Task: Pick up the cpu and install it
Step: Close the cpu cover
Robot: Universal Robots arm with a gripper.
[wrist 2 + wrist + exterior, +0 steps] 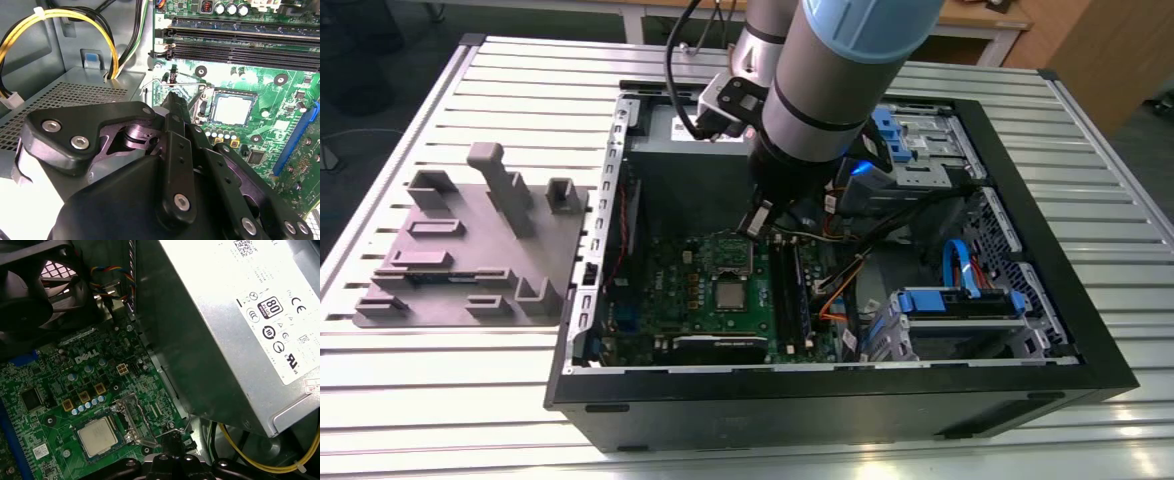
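**Chip Sits in Its Socket as Robot Arm Hangs Inside the Computer Case**

Black gripper linkages, studded with silver screws, crowd the foreground in the second wrist view, tapering to dark fingertips pressed together with no gap and nothing between them. That tip sits just beside the open metal retention frame at the socket's edge; whether it touches the frame cannot be told.

Just past the tip lies the cpu, its silver-grey top flat and level within the square socket on the green motherboard. In the first wrist view the same chip rests squarely in its seat, with the hinged frame and its thin wire lever swung open beside it, towards the grey power supply box with the white label. A black fan sits at the far corner of the board in that view, and yellow and black cables loop over the perforated metal floor in the second wrist view.

From the exterior view, the light blue and grey arm reaches down into the open black computer case, which lies on its side on a slatted metal table. The cpu shows as a small pale square in the middle of the board, below the arm's lower end. To the exterior view's left of the case, right beside it, a grey moulded plate with upright blocks rests on the table.
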